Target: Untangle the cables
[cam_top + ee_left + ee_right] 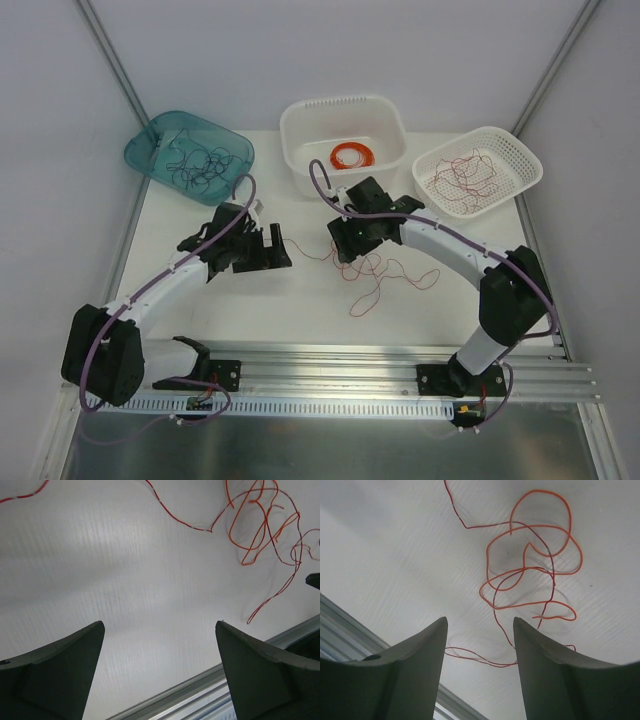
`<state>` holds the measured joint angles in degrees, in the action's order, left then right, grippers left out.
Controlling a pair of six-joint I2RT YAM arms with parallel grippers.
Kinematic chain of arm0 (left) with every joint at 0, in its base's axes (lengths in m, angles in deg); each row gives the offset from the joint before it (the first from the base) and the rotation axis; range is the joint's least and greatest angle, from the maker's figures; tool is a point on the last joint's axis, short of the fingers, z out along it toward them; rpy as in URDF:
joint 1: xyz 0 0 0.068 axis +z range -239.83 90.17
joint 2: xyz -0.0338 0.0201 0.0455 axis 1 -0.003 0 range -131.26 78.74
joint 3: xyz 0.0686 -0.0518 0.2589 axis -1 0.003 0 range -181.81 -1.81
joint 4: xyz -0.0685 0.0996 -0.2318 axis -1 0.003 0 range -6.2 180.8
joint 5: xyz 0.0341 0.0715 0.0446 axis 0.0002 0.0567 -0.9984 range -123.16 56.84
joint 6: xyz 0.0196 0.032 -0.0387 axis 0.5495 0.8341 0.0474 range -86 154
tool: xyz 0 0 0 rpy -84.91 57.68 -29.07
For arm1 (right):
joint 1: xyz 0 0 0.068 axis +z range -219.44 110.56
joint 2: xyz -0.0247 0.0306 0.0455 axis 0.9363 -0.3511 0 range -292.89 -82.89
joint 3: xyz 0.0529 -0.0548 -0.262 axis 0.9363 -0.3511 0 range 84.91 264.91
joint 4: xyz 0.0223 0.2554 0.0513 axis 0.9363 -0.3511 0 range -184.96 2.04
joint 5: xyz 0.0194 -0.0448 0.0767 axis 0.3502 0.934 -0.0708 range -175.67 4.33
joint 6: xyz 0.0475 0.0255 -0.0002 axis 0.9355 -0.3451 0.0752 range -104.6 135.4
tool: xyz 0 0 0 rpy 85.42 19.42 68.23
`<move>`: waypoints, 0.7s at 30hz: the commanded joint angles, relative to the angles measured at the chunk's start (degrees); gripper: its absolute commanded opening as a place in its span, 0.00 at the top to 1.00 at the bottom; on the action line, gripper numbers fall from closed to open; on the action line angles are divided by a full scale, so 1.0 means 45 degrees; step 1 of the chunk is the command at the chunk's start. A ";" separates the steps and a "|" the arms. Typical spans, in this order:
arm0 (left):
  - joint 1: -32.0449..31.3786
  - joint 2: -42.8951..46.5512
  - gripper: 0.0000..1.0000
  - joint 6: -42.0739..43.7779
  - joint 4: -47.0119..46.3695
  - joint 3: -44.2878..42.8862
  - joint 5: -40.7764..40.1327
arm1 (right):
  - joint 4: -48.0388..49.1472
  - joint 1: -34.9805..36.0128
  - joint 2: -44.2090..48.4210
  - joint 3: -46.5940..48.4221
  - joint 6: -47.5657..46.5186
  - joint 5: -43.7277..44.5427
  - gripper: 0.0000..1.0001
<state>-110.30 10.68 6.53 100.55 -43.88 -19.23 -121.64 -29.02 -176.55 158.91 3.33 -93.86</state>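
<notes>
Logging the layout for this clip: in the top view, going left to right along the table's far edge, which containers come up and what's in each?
Teal bin holding black cables → white tub holding an orange ring coil → white basket holding dark red cables.

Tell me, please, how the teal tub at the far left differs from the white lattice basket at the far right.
The teal tub is translucent with smooth walls, while the white lattice basket is opaque and perforated all over. The teal tub holds thin black wires; the white lattice basket holds dark red wires. Both are open-topped with rounded corners, and both hold loose, squiggly strands.
</notes>
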 commanded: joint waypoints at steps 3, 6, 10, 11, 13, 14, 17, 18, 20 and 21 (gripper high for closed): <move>-0.1153 -0.0814 0.05 0.0575 -0.0070 -0.0906 -0.0382 | 0.0937 -0.0116 -0.0297 -0.0698 0.0457 -0.0446 0.42; -0.1640 -0.1322 0.06 0.0790 -0.0246 -0.1296 -0.0440 | 0.1367 -0.0290 -0.0454 -0.1188 0.0613 -0.0564 0.43; -0.2325 -0.2179 0.06 0.1277 -0.0753 -0.1764 -0.0538 | 0.2284 -0.0682 -0.0902 -0.1716 0.0809 -0.0952 0.50; -0.2481 -0.2317 0.07 0.1337 -0.1025 -0.1824 -0.0538 | 0.2403 -0.0740 -0.0981 -0.1736 0.0789 -0.1051 0.53; -0.2813 -0.2726 0.07 0.1454 -0.1319 -0.1922 -0.0557 | 0.2619 -0.0838 -0.1079 -0.1737 0.0750 -0.1382 0.58; -0.2892 -0.2845 0.07 0.1493 -0.1707 -0.1941 -0.0577 | 0.2696 -0.0916 -0.1137 -0.1775 0.0731 -0.1539 0.61; -0.3205 -0.3314 0.08 0.1571 -0.2353 -0.2039 -0.0518 | 0.2873 -0.1208 -0.0886 -0.1950 0.0808 -0.2027 0.78; -0.3283 -0.3412 0.08 0.1610 -0.2510 -0.2097 -0.0499 | 0.2989 -0.1268 -0.0671 -0.2010 0.0867 -0.2125 0.84; -0.3497 -0.3705 0.09 0.1786 -0.2784 -0.2176 -0.0499 | 0.3010 -0.1404 -0.0222 -0.2127 0.0964 -0.2457 0.98; -0.3556 -0.3802 0.09 0.1864 -0.3075 -0.2234 -0.0537 | 0.3010 -0.1560 0.0360 -0.2166 0.1003 -0.2594 0.99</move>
<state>-125.23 -5.53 12.37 91.92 -51.55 -20.91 -110.23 -34.77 -181.23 149.62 7.09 -101.49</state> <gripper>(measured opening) 0.911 0.029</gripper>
